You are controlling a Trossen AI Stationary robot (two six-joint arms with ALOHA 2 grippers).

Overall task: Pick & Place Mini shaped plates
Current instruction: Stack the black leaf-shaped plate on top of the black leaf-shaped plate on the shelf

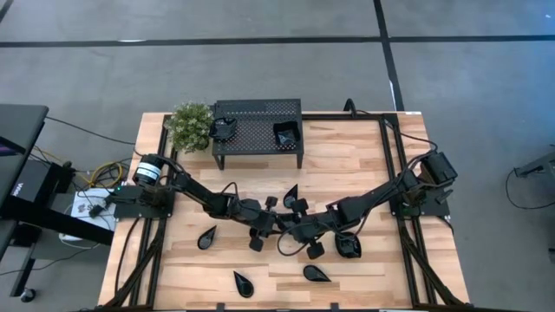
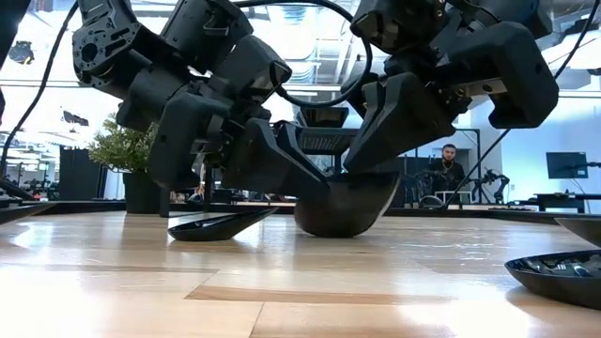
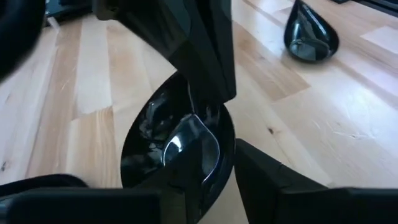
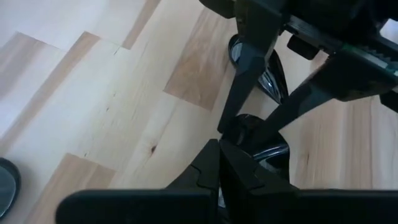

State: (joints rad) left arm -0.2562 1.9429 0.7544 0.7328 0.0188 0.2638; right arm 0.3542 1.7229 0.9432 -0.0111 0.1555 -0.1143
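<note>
Both arms meet over the middle of the table [image 1: 173, 269], crowded onto one small glossy black plate [image 2: 346, 205] that sits low on the wood, rim up and tipped a little. The right gripper [image 2: 349, 174] has its fingers pinched fully together on the plate's rim and holds it; the left gripper [image 2: 305, 176] reaches in from the other side with its fingers partly apart, straddling the same dish, and I can't tell if they have taken it yet. The worry is plain: two grippers on one slick little plate. If the right lets go before the left has a firm bite, I think the plate could drop and skid, and if both pull at once it may twist out or chip. Another flat plate [image 2: 221, 225] lies just beside it and might get knocked. In the left wrist view the held dish looks teardrop-shaped, its long axis running away from that gripper toward a narrower end; I can't read its heading on the table from above.
</note>
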